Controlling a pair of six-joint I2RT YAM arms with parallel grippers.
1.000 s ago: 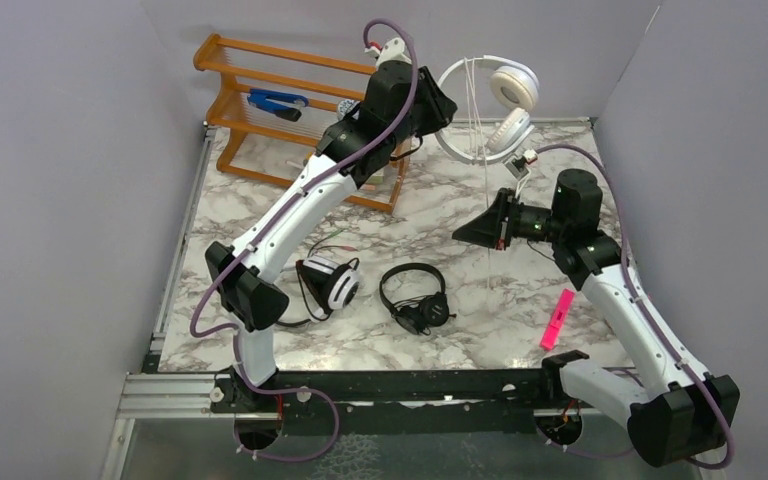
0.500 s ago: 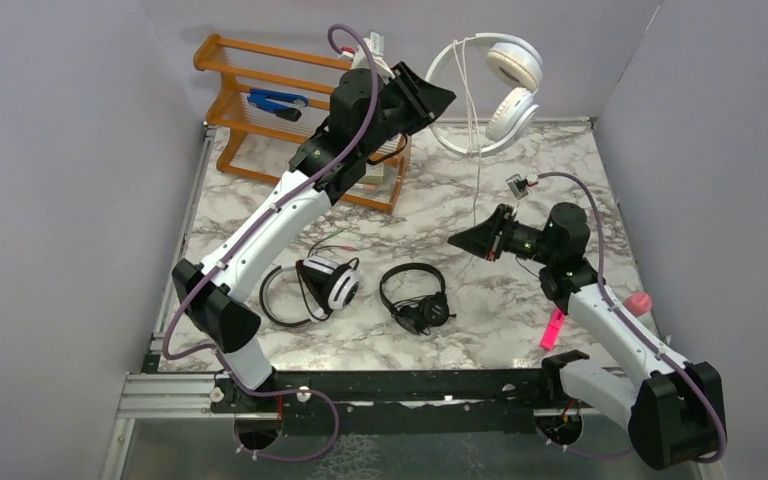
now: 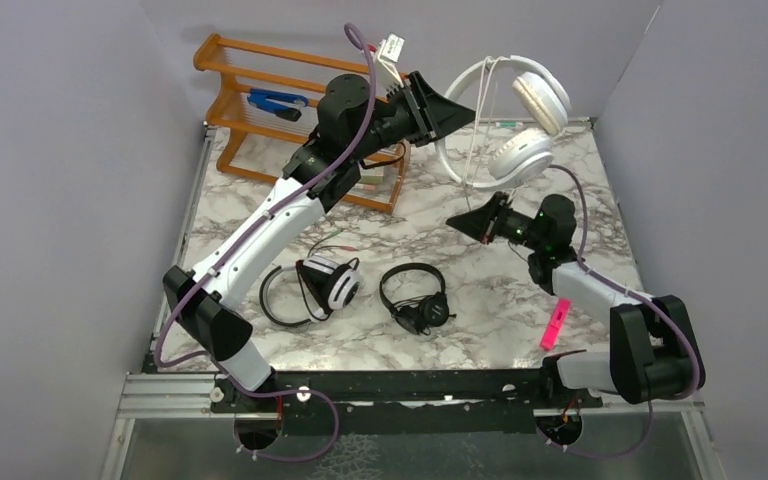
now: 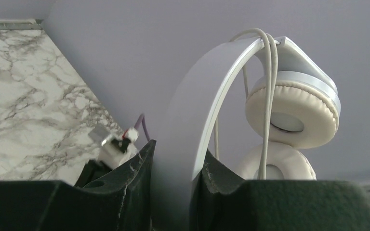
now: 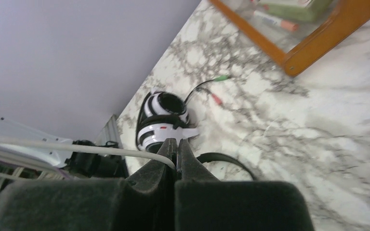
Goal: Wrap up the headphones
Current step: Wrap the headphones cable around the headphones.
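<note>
Marble counter [image 3: 480, 300], grey walls [image 3: 60, 150]. Left claw [image 3: 465, 108] pinches the white headphones [image 3: 520, 110] by the headband, raised at the rear; right claw [image 3: 457, 222] pinches their cord [image 5: 91, 148]. Black headphones [image 3: 415, 295] and black-and-white headphones [image 3: 330, 280] lie mid-counter.

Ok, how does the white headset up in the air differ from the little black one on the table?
The white headphones hang in the air, headband clamped by the left gripper; the black headphones lie flat on the table, untouched. White is larger, with cream pads; black is smaller and all dark. White's cord loops over its headband, pinched by the right gripper. Both are headband sets.
</note>
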